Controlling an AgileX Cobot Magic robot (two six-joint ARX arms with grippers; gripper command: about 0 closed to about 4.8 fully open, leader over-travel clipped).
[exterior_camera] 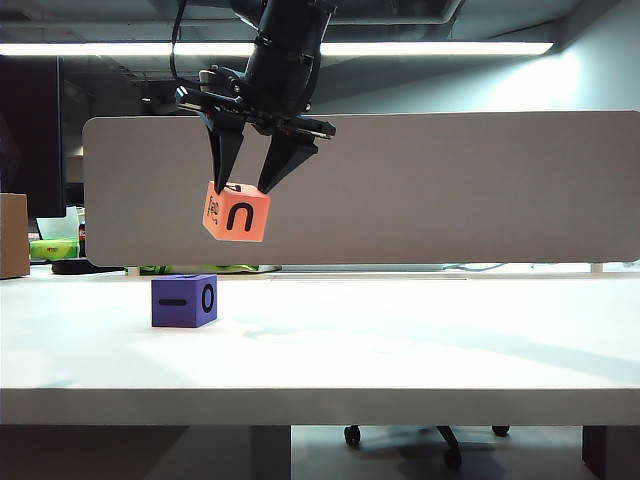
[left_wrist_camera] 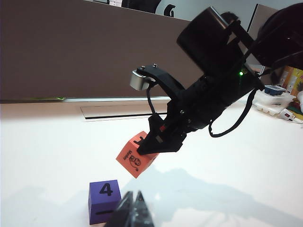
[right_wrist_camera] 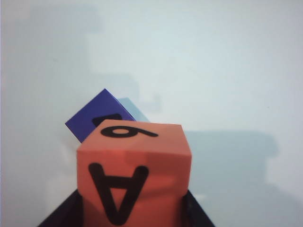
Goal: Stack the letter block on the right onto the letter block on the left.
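Note:
An orange letter block [exterior_camera: 237, 212] hangs in the air, held between the fingers of my right gripper [exterior_camera: 245, 186], which is shut on it. It hangs tilted, above and slightly right of the purple letter block [exterior_camera: 184, 300] resting on the white table [exterior_camera: 400, 340]. In the right wrist view the orange block [right_wrist_camera: 134, 170] fills the space between the jaws, with the purple block [right_wrist_camera: 97, 118] beyond it. In the left wrist view the orange block [left_wrist_camera: 136, 154] floats above the purple block [left_wrist_camera: 104, 198]. My left gripper [left_wrist_camera: 134, 208] is shut, high above the table, holding nothing.
A grey partition panel [exterior_camera: 450, 185] stands along the table's far edge. A cardboard box [exterior_camera: 13, 235] and green items [exterior_camera: 55, 248] sit at the far left behind the table. The table's front edge [exterior_camera: 320, 400] runs across the exterior view.

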